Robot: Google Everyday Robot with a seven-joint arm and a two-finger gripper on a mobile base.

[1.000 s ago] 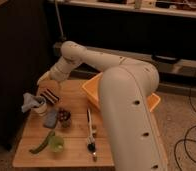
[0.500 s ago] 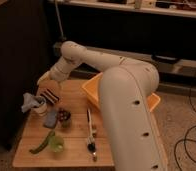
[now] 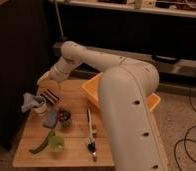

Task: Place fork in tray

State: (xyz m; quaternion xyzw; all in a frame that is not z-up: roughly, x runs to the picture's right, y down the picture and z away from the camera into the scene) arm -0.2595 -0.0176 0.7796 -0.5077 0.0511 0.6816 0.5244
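Fork (image 3: 94, 153) lies lengthwise near-to-far; jaws hover far left.

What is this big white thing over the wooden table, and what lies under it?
It is a robot arm, seen by one camera looking down from close behind it. Its far end is the gripper, a two-finger hand, hovering over the far left part of the table, open and holding nothing. An orange tray sits to the right. On the table lie a brush, a white cup with blue cloth, a striped item and something green. I cannot make out a fork for certain.
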